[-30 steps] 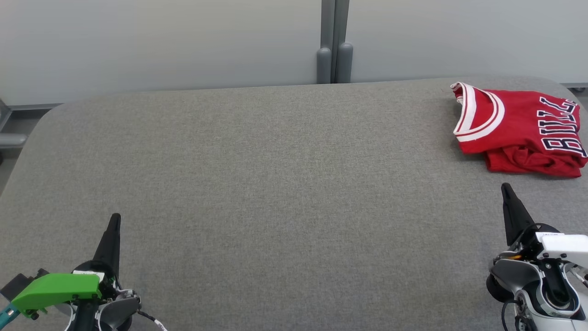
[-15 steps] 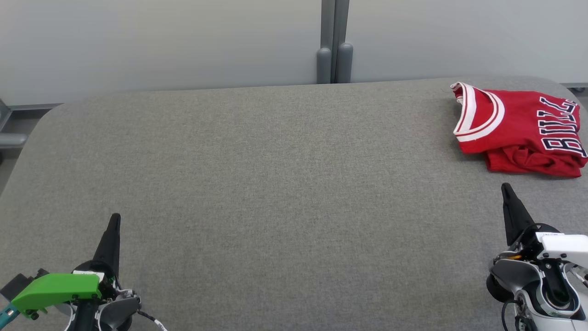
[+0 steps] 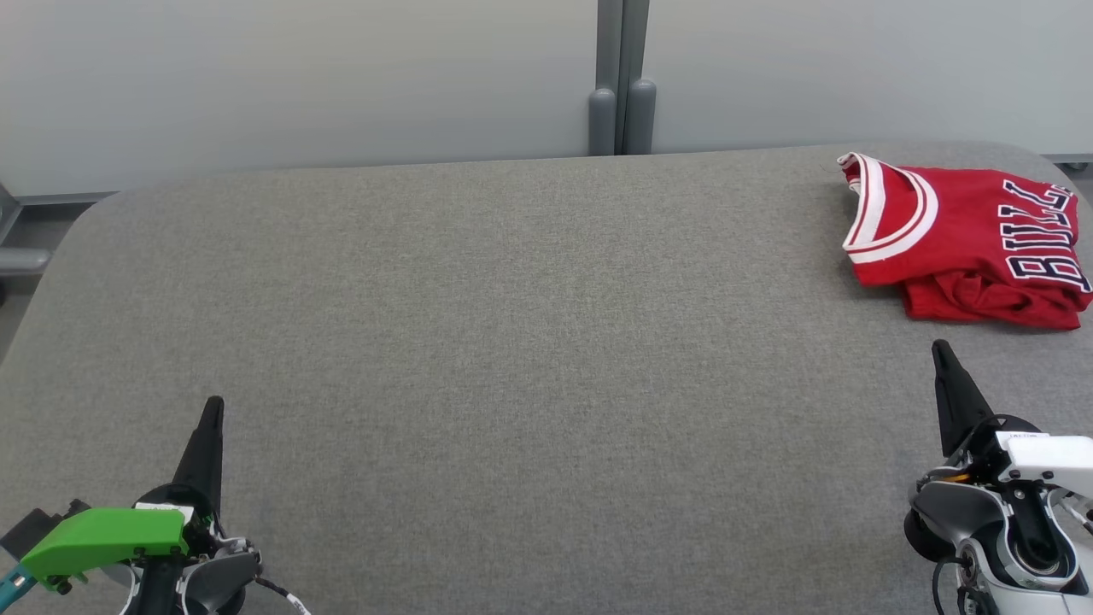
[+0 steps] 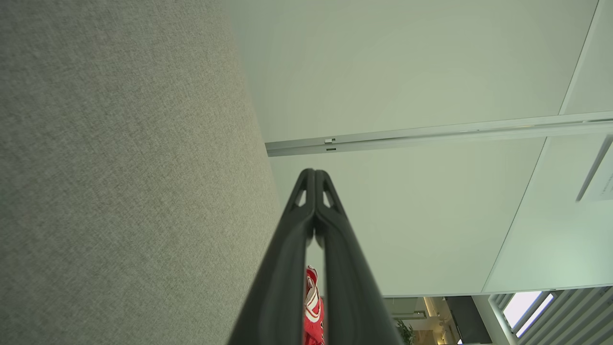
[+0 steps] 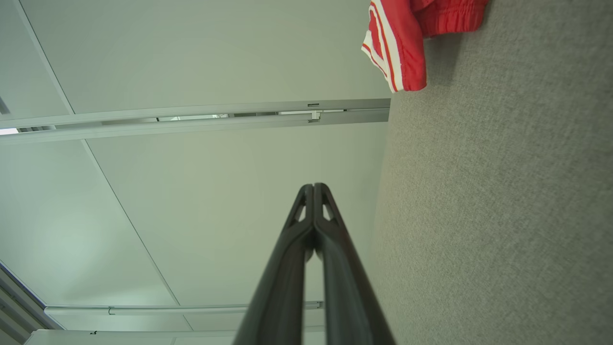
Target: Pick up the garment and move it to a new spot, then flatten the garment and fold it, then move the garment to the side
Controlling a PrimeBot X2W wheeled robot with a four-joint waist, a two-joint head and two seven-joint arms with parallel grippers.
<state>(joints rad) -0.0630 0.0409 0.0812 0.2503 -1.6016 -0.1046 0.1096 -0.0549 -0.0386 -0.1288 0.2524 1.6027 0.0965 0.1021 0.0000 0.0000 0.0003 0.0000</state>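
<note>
The garment (image 3: 969, 243) is a red jersey with white trim and dark lettering, lying folded at the far right of the grey table (image 3: 512, 342). A strip of the garment (image 4: 313, 306) shows between the left fingers in the left wrist view, and its trimmed edge (image 5: 400, 43) sits at the top of the right wrist view. My left gripper (image 3: 213, 403) rests shut at the lower left, holding nothing, far from the jersey. Just below the jersey, my right gripper (image 3: 940, 346) is shut and empty, apart from the cloth. Both gripper tips meet in the wrist views, left gripper (image 4: 314, 171) and right gripper (image 5: 313, 186).
A pale wall with a grey vertical post (image 3: 621, 81) runs behind the table's far edge. The table's rounded corners are at the far left and far right. The jersey lies close to the right edge.
</note>
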